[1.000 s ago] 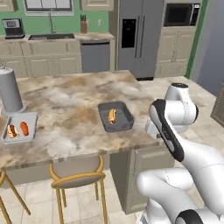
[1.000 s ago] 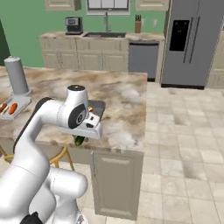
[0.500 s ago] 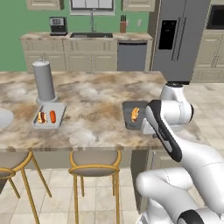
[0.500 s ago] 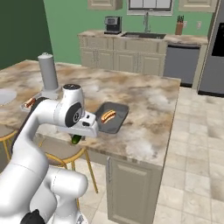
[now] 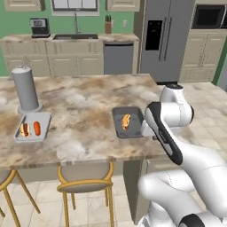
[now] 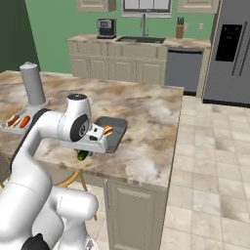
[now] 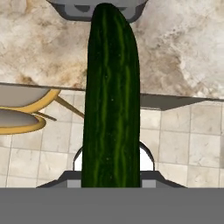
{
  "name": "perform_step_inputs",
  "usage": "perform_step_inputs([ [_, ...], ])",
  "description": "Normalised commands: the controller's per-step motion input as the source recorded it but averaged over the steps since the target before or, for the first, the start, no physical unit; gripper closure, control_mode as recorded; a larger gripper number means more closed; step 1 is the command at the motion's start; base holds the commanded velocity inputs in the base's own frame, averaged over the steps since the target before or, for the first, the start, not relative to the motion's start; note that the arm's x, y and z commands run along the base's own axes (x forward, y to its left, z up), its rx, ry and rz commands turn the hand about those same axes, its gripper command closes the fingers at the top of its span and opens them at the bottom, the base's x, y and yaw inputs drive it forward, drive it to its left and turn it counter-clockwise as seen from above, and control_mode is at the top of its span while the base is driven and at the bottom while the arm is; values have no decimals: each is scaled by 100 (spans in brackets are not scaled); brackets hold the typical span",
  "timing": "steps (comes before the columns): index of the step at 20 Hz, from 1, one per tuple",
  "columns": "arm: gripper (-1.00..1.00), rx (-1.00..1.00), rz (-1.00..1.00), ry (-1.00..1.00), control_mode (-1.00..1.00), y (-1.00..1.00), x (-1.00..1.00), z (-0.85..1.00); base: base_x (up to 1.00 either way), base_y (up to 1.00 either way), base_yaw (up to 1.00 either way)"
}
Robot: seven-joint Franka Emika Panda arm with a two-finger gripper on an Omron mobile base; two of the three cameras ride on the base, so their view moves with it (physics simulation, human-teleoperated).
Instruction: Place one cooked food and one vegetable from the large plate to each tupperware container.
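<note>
Green cucumber (image 7: 112, 100) points lengthwise toward the darker tray (image 7: 97, 8).

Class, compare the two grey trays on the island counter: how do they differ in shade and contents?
The lighter tray holds a hot dog and a carrot; the darker tray holds one hot dog only. The lighter tray sits beside a grey canister; the darker tray sits by the arm. Both are shallow, rectangular and rimmed.

Grey canister (image 5: 25, 89), perhaps towel roll
</note>
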Motion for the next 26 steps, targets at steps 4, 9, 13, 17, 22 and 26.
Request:
perform_step_inputs([
  [4,100,0,0,0,100,0,0,0,63,0,-13],
  [9,100,0,0,0,100,0,0,0,45,5,-4],
  [13,100,0,0,0,100,0,0,0,26,14,0],
  [17,100,0,0,0,100,0,0,0,22,23,0],
  [22,100,-1,2,0,-100,2,24,5,10,8,0],
  [26,100,-7,2,0,-100,23,59,21,0,0,0],
])
